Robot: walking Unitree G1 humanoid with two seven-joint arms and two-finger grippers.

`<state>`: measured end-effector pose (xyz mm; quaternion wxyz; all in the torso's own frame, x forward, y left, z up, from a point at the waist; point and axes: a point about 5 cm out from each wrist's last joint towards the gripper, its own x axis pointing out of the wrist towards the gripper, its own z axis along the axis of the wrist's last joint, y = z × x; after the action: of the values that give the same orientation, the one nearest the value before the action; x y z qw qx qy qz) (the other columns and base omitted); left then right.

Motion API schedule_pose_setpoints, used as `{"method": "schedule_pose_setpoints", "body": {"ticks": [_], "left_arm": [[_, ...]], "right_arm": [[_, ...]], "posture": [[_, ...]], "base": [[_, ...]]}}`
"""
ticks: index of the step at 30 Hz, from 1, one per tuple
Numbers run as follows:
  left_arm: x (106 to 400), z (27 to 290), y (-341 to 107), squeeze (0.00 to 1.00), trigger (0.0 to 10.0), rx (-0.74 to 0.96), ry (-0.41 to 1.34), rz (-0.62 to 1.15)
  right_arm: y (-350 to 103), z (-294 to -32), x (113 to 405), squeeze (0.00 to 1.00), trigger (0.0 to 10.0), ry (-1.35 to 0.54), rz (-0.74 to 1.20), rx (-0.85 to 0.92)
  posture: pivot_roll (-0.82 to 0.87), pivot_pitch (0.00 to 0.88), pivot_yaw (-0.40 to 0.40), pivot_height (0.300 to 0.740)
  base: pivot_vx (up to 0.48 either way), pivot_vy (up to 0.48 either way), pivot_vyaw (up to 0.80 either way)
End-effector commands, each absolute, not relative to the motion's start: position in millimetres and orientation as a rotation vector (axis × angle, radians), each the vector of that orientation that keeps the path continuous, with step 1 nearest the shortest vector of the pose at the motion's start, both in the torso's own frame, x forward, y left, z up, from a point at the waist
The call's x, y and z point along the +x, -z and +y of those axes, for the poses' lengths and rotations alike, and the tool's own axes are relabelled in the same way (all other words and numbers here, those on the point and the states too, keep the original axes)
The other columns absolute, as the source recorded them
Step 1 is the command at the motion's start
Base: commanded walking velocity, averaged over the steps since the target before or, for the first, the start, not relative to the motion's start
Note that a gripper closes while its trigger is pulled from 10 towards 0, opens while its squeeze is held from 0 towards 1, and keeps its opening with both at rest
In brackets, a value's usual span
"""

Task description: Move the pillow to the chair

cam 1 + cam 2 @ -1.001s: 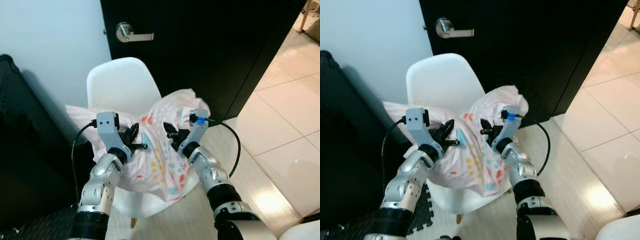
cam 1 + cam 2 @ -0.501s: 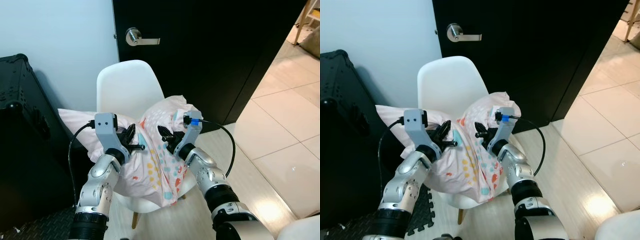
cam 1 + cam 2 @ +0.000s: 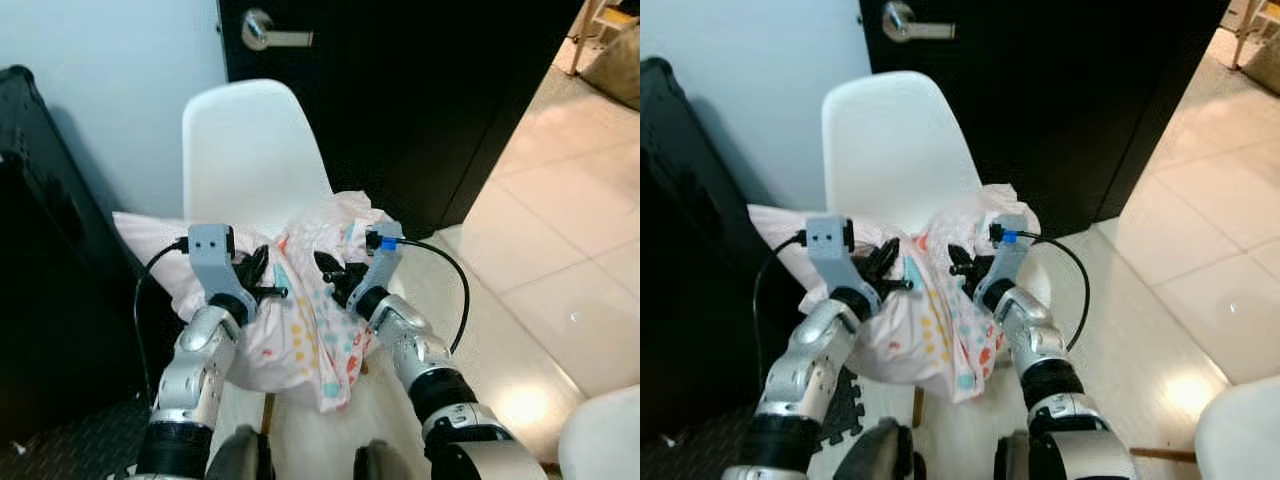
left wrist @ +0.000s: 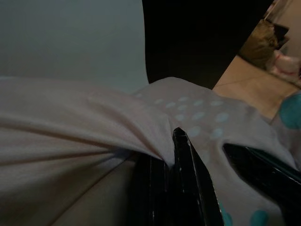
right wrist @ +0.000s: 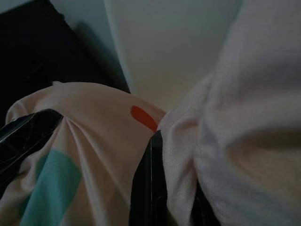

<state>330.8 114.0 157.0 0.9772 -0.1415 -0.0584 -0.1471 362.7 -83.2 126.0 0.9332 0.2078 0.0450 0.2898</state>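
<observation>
The pale pink pillow (image 3: 300, 310), printed with coloured dots, hangs bunched between my two arms just in front of the white shell chair (image 3: 245, 150). My left gripper (image 3: 258, 278) is shut on a fold of its cloth at the left. From the right, my right gripper (image 3: 332, 272) is shut on another fold. Both wrist views show pink fabric (image 4: 94, 127) pinched by the black fingers (image 5: 148, 188). The chair seat is hidden under the pillow.
A black door (image 3: 400, 90) with a silver lever handle (image 3: 262, 30) stands behind the chair. A black case (image 3: 50, 260) is close on the left. Pale tiled floor (image 3: 560, 240) opens to the right. A white rounded object (image 3: 605, 440) sits at the lower right corner.
The camera has tilted down and moved in, so the chair and door handle sit higher in view. Both grippers still hold the pillow, now hanging lower over the chair's front.
</observation>
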Motion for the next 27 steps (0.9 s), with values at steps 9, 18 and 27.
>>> {"method": "schedule_pose_setpoints", "body": {"ticks": [9, 18, 27], "left_arm": [[339.9, 101.9, -232.5, 0.0, 10.0, -0.226, 0.366, -0.406], [343.4, 100.7, -249.9, 0.0, 10.0, -0.22, 0.356, -0.459], [342.9, 111.7, -243.3, 0.0, 10.0, -0.179, 0.286, -0.464]], "right_arm": [[-179.1, -66.2, 383.1, 0.0, 10.0, -0.673, -0.048, 0.49], [-197.4, -51.6, 390.9, 0.0, 10.0, -0.684, -0.06, 0.481], [-197.9, -44.8, 389.5, 0.0, 10.0, -0.72, -0.076, 0.47]], "posture": [[0.05, 0.198, -0.024, 0.61], [0.07, 0.237, -0.034, 0.576], [0.07, 0.254, -0.037, 0.576]], "base": [[0.0, 0.0, 0.0], [0.0, 0.0, 0.0], [0.0, 0.0, 0.0]]}}
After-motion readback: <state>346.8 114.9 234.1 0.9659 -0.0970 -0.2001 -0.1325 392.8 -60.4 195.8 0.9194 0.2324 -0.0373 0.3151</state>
